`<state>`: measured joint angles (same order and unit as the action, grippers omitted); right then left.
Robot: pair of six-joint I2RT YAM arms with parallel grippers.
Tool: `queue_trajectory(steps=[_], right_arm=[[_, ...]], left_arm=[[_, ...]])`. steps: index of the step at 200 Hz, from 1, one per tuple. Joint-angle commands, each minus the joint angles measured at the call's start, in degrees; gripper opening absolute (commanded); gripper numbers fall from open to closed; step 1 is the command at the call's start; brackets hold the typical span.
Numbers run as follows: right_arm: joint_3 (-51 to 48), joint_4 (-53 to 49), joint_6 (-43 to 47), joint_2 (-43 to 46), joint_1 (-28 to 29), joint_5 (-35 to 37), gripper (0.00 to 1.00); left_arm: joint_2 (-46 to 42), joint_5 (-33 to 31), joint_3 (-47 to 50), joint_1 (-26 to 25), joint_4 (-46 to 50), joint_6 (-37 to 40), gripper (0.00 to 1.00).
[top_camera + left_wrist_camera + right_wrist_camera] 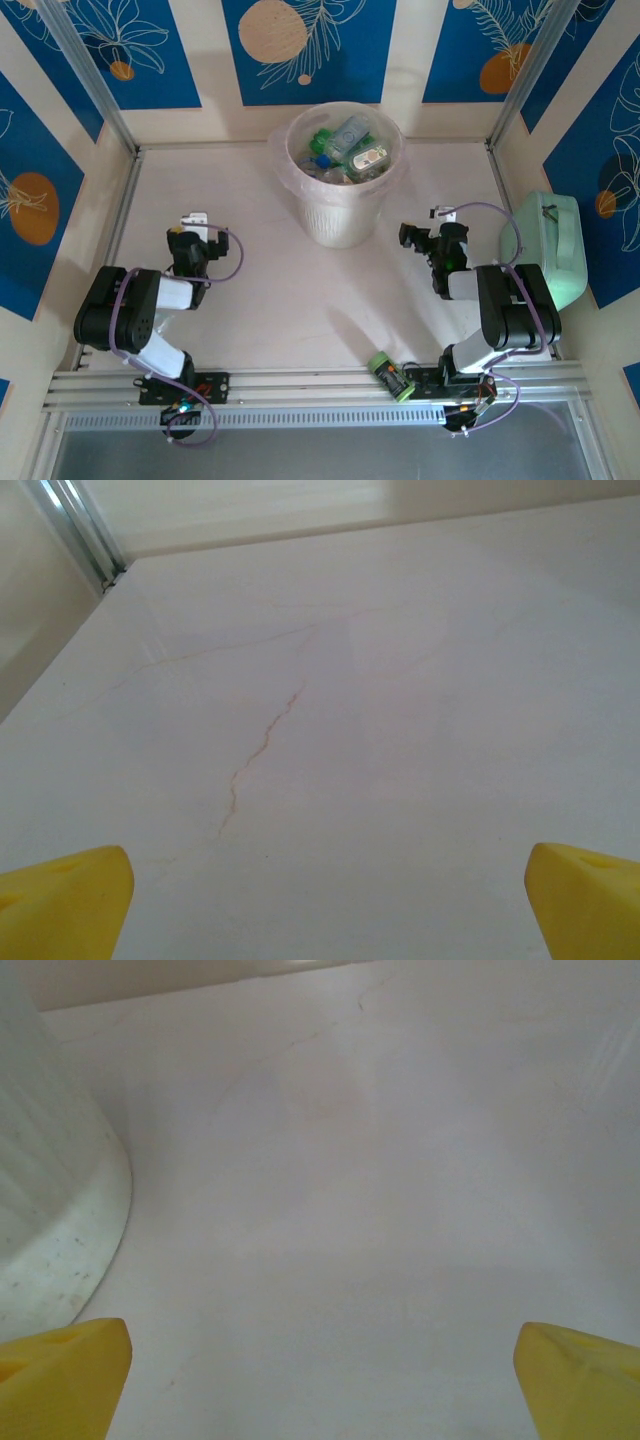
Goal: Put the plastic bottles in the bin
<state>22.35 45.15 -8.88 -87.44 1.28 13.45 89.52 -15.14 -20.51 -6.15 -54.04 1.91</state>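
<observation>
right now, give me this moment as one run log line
left fingers open, empty | right fingers open, empty | bin holds bottles | green bottle outside, near edge

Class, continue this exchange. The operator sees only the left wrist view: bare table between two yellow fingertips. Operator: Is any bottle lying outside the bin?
Observer: Yes, one green bottle lies at the near edge of the table, by the base of the right arm.
Operator: Where is the bin?
Observer: The bin stands at the far middle of the table, with bottles inside it.
Operator: Is the right tool free?
Observer: The right tool is open and empty, near the bin's foot.
</observation>
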Motion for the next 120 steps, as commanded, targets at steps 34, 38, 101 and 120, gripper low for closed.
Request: queue_trajectory(steps=[34, 38, 101, 120], right_arm=[[0.5, 2.9, 1.5, 0.3, 0.2, -0.3, 0.99], [0.6, 2.8, 1.5, 0.3, 0.2, -0.3, 0.99], [1.7, 0.7, 1.0, 0.1, -1.0, -3.0, 0.99], [1.1, 2.1, 1.7, 0.0, -0.3, -2.3, 0.99]], left_arm=[[0.4, 5.1, 0.6, -1.1, -3.6, 2.6, 1.00], [0.5, 5.3, 0.5, -1.1, -3.2, 2.5, 1.00], [0.5, 5.8, 0.0, -0.9, -2.4, 2.5, 1.00], [0.2, 7.9, -0.6, 0.0, -1.0, 1.9, 1.00]])
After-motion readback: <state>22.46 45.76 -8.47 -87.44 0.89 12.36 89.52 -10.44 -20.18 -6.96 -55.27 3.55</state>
